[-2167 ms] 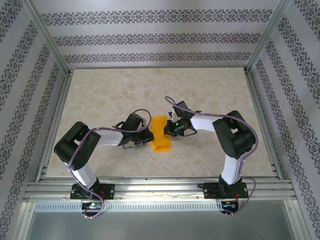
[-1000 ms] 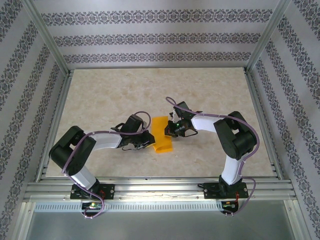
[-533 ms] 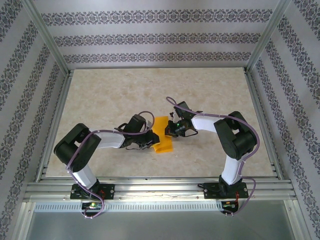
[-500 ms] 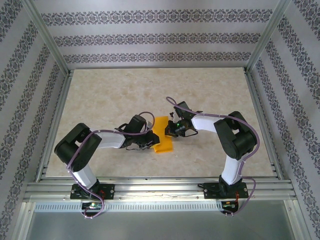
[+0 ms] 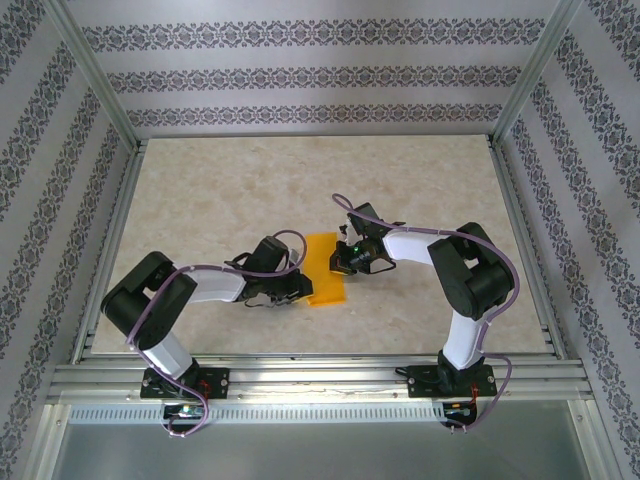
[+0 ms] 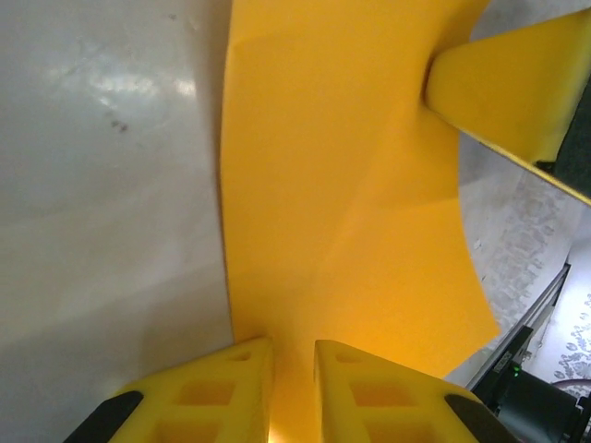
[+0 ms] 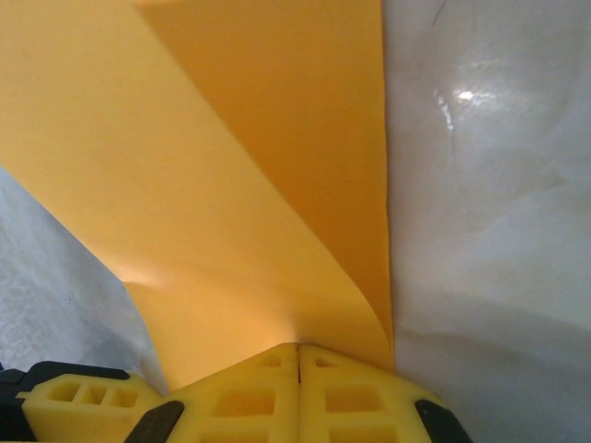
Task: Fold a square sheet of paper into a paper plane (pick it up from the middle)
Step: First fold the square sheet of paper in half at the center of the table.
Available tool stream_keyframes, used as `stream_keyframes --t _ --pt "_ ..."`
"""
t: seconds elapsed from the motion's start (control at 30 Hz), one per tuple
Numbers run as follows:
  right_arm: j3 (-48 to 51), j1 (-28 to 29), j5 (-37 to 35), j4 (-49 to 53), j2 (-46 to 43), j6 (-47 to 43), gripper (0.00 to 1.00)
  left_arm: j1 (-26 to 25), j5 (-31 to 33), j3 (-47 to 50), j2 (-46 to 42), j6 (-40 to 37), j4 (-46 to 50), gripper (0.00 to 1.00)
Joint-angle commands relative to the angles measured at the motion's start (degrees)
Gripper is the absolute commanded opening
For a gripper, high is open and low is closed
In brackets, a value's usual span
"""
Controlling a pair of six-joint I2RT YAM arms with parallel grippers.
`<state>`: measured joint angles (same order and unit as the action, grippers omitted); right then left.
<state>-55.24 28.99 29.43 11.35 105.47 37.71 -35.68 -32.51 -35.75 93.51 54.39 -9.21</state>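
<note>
- The left claw (image 5: 296, 291) has slid along the left edge of the square sheet of paper (image 5: 325, 270) toward its near corner. Its jaws have eased from almost together to a narrow slit, and the left wrist view shows the orange sheet (image 6: 342, 185) running into that slit.
- The sheet's left side, raised a moment ago, now lies flatter on the bench (image 5: 250, 190).
- My reading: a crease has just been run and the left claw is letting go. The sheet is a plain strip with no point, so the plane is far off.
- The right claw (image 5: 346, 262) stays clamped on the sheet's right edge, and the paper (image 7: 231, 138) curls up into its closed jaws.
- The 2 claws crowd the narrow strip: the right claw's finger (image 6: 503, 88) sits just across the sheet.
- Purple cables (image 5: 285, 237) loop over both wrists.
</note>
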Motion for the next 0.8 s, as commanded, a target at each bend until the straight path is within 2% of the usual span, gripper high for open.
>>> stream_keyframes --t 0.0,0.2,0.47,0.77 --pt "2.7 -0.8 -5.7 6.6 1.3 0.3 0.00 -0.7 2.1 1.5 -4.1 -0.5 6.9 0.23" --pt "3.0 -0.8 -5.5 6.2 0.8 0.9 0.00 -0.9 1.7 -2.2 -6.7 3.2 3.5 0.24" --pt "2.6 -0.7 -5.2 6.0 1.1 1.1 0.00 -3.5 -3.5 -3.2 2.3 7.4 -6.0 0.23" --pt "3.0 -0.7 -5.4 6.0 0.7 1.1 0.00 -4.7 0.3 5.9 2.8 8.7 -7.0 0.23"
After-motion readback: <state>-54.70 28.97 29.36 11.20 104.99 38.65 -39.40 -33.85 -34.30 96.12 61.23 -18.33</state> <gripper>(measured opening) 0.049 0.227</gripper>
